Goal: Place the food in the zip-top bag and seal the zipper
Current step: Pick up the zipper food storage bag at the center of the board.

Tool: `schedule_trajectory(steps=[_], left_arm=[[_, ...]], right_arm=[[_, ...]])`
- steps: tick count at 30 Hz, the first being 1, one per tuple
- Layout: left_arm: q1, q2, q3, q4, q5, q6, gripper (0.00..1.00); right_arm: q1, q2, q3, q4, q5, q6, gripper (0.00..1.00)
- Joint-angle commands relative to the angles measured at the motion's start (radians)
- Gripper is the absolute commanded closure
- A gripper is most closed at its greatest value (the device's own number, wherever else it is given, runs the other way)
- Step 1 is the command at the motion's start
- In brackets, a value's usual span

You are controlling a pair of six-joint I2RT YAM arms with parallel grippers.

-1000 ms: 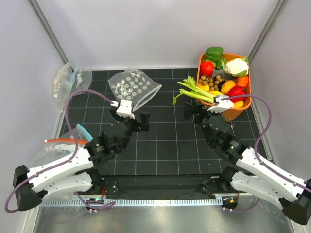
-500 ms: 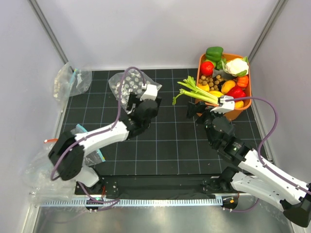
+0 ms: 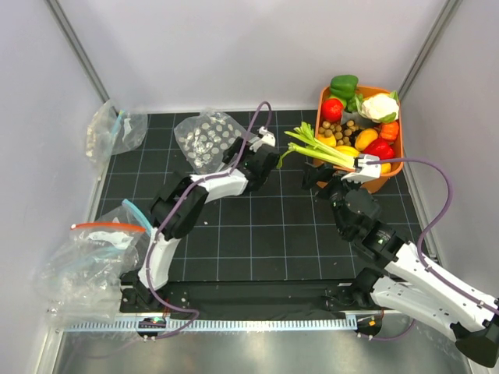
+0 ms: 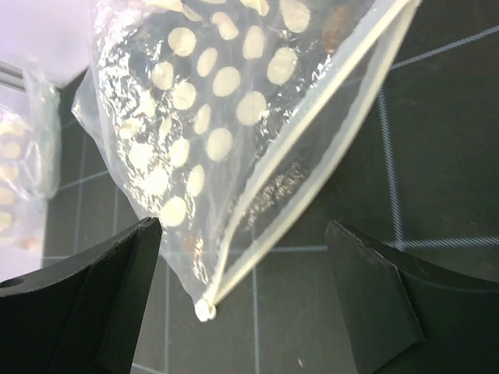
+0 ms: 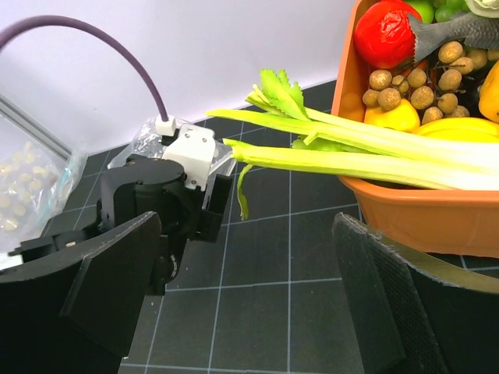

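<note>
Left wrist: the left tool stands spread wide, grasping nothing. The corner of the zip-top bag, with its zipper, lies in the gap, seemingly untouched.

Right wrist: the right tool gapes too, empty, just short of the celery stalk. The stalk lies over the rim of the orange bin, leafy end out.

Top external: the two red toy vegetables sit in that bin among other produce, so nothing is bagged yet; loading and sealing all remain. The surface is a black gridded mat, with spare bags at its left edge and pale walls on three sides.
</note>
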Motion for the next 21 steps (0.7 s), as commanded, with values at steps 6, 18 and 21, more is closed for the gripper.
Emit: schedule_trajectory(steps=[6,18,21], left_arm=[[0.076,0.129,0.133,-0.016,-0.070,0.118,0.10],[0.125,0.177,0.185,-0.053,-0.120,0.095,0.94],[0.117,0.140,0.185,-0.091,-0.128,-0.006,1.00]], right_arm=[[0.001,-0.015,0.001,0.033,0.015,0.005,0.00],[0.001,-0.005,0.002,0.039,0.004,0.005,0.00],[0.001,-0.006,0.002,0.038,0.001,0.004,0.00]])
